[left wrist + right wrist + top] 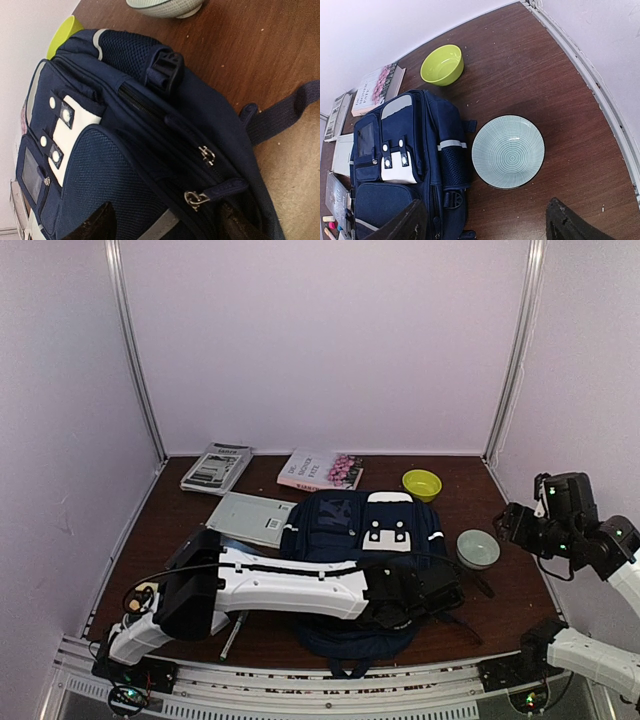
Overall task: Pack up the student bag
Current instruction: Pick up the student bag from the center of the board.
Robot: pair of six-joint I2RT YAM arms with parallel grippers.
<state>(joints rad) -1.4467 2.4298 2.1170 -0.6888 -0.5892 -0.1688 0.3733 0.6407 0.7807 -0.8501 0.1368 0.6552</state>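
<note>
The student bag [350,540], a navy backpack with a white front patch, lies flat in the middle of the table. My left arm reaches across its near side. My left gripper [445,585] is open at the bag's right side. In the left wrist view the left gripper [165,227] has its fingers spread over the bag's [125,150] side seam, with a metal zip pull [196,198] on a blue tab between them, not gripped. My right gripper [510,523] is open and empty, high over the table's right side. In its wrist view the right gripper [485,225] looks down on the bag [405,165].
A teal striped bowl [478,547] [508,151] stands right of the bag, and a lime bowl [421,483] [441,64] behind it. A flowered book [320,470], a grey booklet [216,467] and a grey notebook [250,517] lie at the back left. A pen [232,635] lies under my left arm.
</note>
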